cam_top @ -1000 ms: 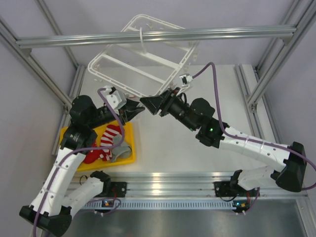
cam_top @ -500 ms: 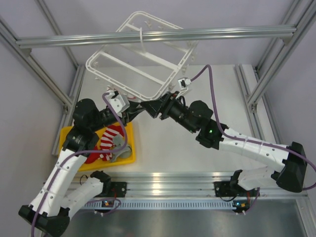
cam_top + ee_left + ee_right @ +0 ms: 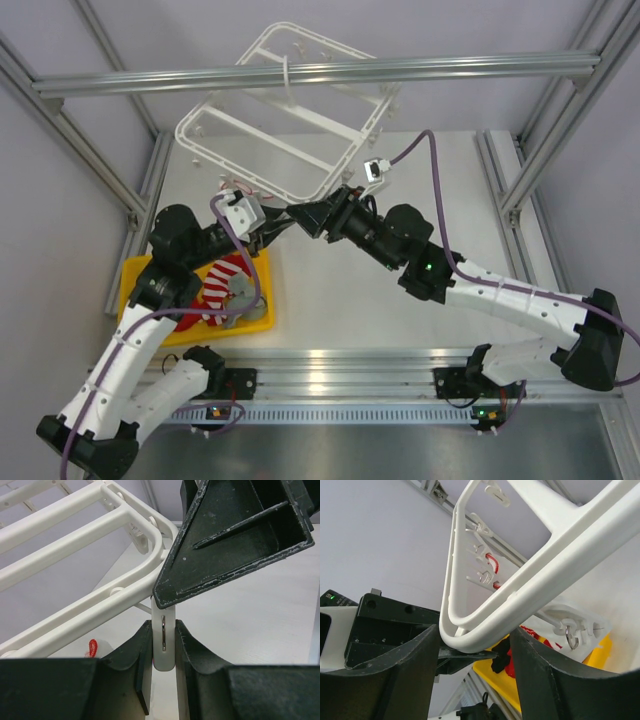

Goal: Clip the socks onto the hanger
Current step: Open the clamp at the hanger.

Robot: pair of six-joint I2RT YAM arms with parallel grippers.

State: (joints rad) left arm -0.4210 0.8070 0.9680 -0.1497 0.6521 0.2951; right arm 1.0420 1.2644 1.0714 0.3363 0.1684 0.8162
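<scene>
At its near corner, the hanger point(image 3: 545, 575) is clenched by the right tool point(image 3: 303, 214), a clip point(image 3: 163, 647) there pinched by the left tool point(image 3: 278, 222); socks point(image 3: 225, 280) lie in a tray point(image 3: 262, 310) nearby, none clipped.

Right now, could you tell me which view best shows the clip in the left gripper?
The left wrist view: the clip sits centre frame, pinched by the left gripper under the hanger rim. The top external view shows only a speck; the right wrist view does not clearly show it.
</scene>
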